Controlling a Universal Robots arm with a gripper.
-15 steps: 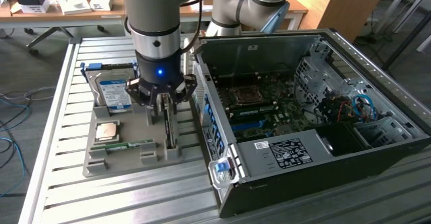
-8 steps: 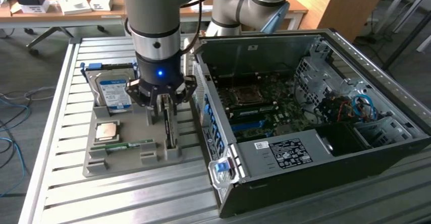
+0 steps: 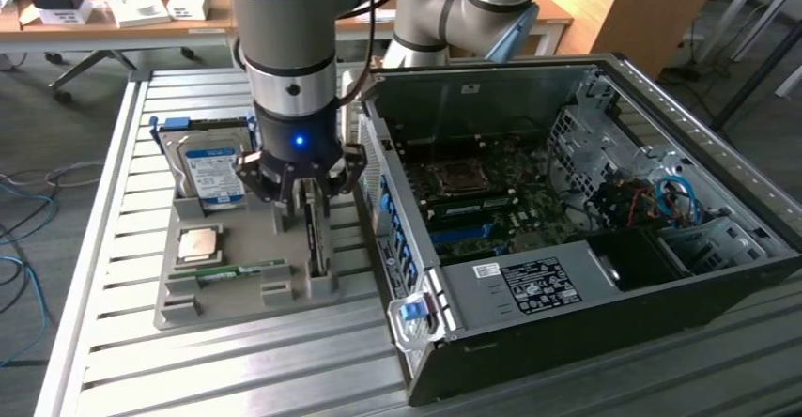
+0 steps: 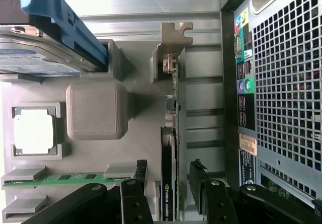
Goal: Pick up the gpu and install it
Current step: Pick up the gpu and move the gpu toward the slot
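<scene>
Four parts in tray [image 3: 239, 300], gpu [image 3: 317, 253] upright

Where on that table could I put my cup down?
The slatted metal table is bare on the camera's side of the grey plastic tray and along the exterior view's left of it. Crowded: the gap between tray and open black computer case, where the open gripper straddles the dark gpu card.

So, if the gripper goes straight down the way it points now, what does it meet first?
Probably the gpu: it stands on edge in the tray, right under the open gripper. The fingers themselves might pass beside it down to the tray; depth is unclear.
</scene>
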